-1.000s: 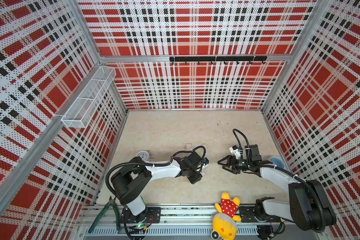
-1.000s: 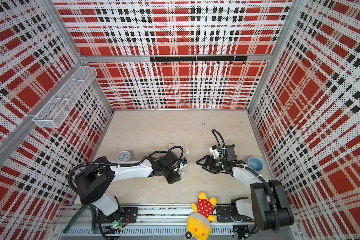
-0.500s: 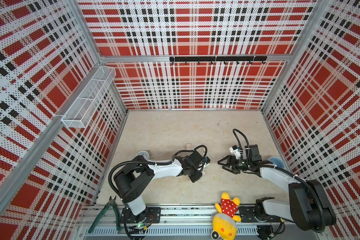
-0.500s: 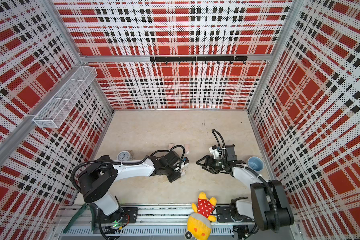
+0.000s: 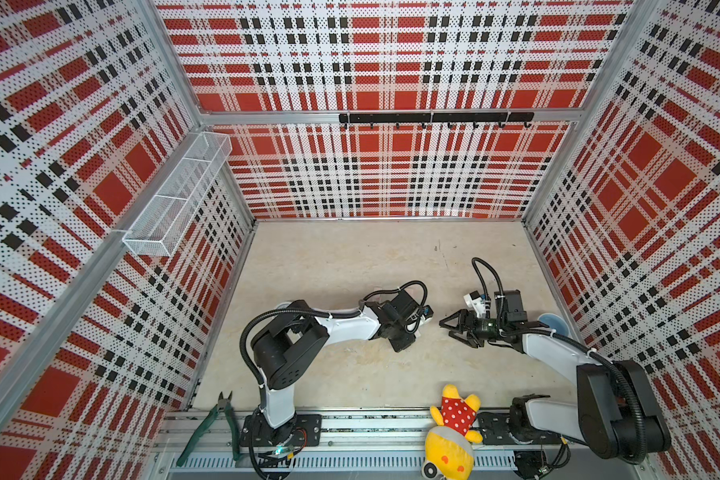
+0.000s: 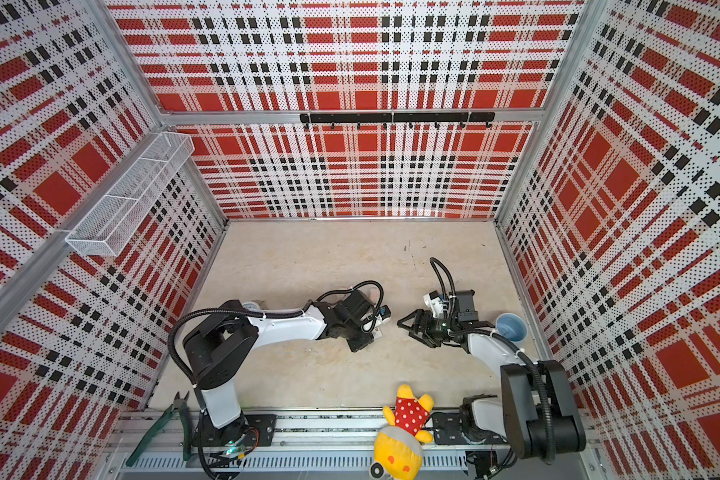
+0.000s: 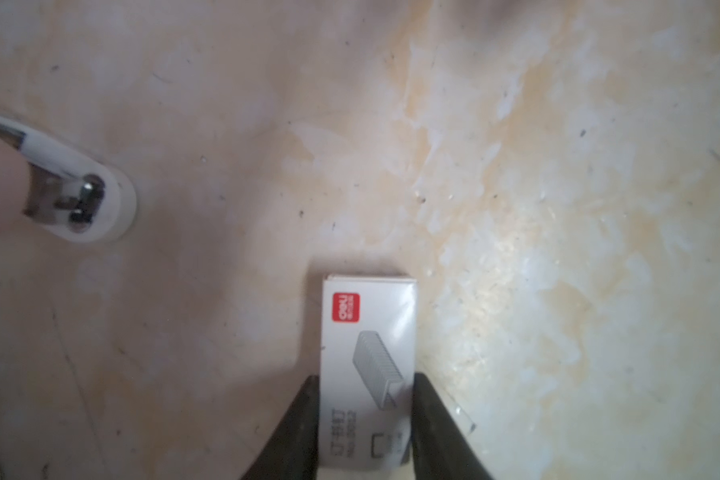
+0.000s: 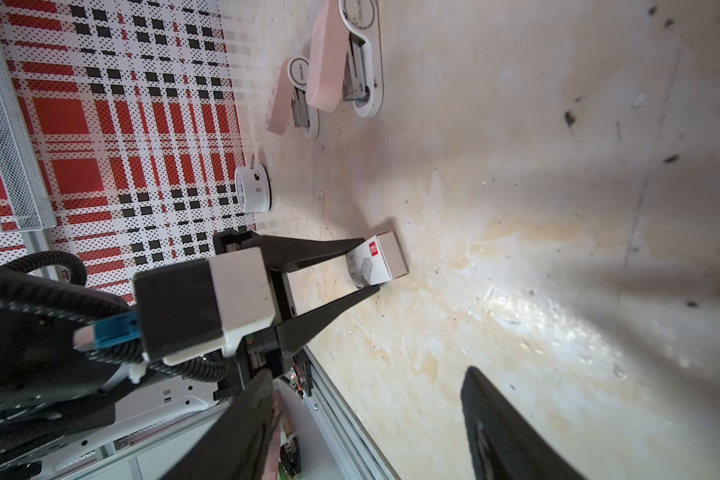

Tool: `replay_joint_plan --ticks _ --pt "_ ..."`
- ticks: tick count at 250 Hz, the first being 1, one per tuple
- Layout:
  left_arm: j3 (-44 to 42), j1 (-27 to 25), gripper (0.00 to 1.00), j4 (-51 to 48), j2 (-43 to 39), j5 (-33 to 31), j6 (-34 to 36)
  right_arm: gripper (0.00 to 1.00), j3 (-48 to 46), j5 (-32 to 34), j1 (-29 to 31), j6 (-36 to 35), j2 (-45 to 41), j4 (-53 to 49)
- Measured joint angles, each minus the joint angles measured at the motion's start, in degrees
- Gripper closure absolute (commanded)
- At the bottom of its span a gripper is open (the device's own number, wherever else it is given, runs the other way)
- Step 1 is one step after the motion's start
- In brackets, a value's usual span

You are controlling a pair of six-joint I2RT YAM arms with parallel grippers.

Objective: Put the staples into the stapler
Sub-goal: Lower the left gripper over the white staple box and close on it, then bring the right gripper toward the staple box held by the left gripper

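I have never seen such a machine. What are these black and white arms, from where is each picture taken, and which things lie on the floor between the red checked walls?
These are two robot arms standing at the front of a table inside a walled booth. Each arm ends in a gripper with two fingers. Two pictures look down from one camera overhead, and two come from small cameras on the arms' wrists. On the table lie two pink staplers, what looks like a small white clock, a blue cup and a white staple box. A plush toy and green pliers lie at the front rail. The left gripper is closed on the box's two sides; no loose staples show. The right gripper is open and empty.
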Motion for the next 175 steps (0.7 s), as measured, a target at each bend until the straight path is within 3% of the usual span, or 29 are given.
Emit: replay_joint_plan --ticks 76,175 --pt "-0.55 2.34 0.51 -2.56 -0.83 2.51 1.77 0.4 0.35 -1.73 -0.02 -0.59 7.32 3.17" --pt "-2.67 2.1 0.55 -1.51 -2.23 4.13 2.45 0.41 2.62 -4.04 0.81 0.07 13.44 8.57"
